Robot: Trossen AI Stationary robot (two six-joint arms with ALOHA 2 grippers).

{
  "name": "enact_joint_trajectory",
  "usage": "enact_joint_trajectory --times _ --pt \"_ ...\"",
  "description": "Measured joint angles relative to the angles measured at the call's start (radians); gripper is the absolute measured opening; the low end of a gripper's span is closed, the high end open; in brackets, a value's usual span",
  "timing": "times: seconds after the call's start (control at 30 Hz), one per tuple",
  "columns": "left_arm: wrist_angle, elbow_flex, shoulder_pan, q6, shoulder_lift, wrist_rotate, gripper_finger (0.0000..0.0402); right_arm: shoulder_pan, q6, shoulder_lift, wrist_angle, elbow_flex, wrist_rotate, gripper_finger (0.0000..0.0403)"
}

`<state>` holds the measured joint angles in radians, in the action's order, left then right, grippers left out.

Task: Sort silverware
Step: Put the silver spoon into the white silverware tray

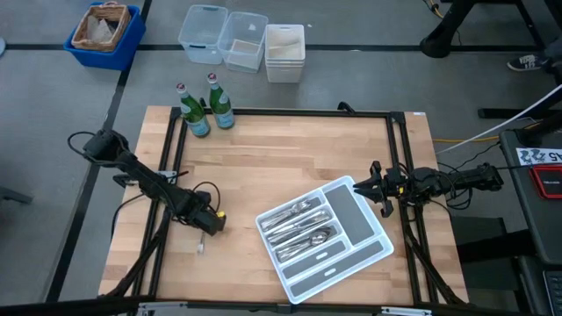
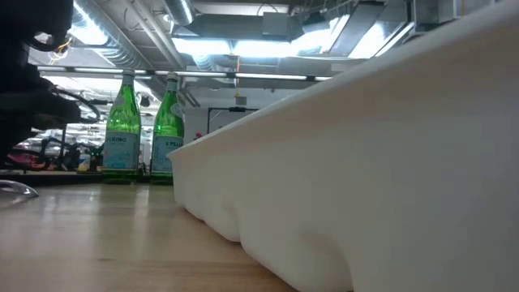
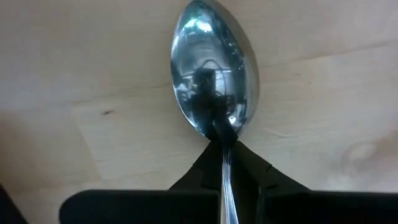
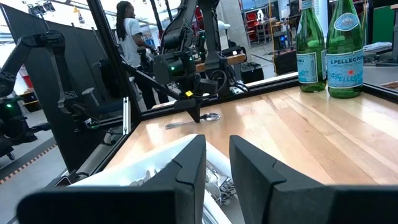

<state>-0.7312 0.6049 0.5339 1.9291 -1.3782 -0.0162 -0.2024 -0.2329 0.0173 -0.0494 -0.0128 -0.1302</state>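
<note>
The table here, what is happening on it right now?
The left gripper is down at the table's left side, shut on a spoon that lies on the wood. The white tray on the right already holds several pieces. The right gripper waits nearly shut at the tray's far corner.

White tray (image 1: 372, 255) (grey-lined), 2 green bottles (image 1: 207, 109)

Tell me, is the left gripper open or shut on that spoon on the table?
Shut on it. The left gripper has its dark fingers pinched together around the spoon handle, just behind the bowl, low over the wooden table.
</note>
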Motion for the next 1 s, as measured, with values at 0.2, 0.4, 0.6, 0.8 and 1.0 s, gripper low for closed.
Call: enact_joint_trajectory --times 0.2,0.4,0.6,0.8,1.0 --pt "0.044 0.053 0.0 -0.11 0.037 -0.023 0.0002 0.0 0.0 0.0 0.0 0.0 0.0 0.0076" --pt "0.181 0.097 -0.001 -0.229 0.061 -0.096 0.0002 0.0 0.0 0.0 0.001 0.0 0.0 0.0076" --pt "0.562 0.102 -0.039 -0.441 0.059 -0.287 0.0002 0.0 0.0 0.0 0.001 0.0 0.0 0.0076" --pt "0.949 0.102 -0.142 -0.818 0.046 -0.399 0.0002 0.0 0.0 0.0 0.002 0.0 0.0 0.0076" --pt "1.299 0.115 -0.222 -1.125 -0.065 -0.355 0.0002 0.0 0.0 0.0 0.001 0.0 0.0 0.0076"
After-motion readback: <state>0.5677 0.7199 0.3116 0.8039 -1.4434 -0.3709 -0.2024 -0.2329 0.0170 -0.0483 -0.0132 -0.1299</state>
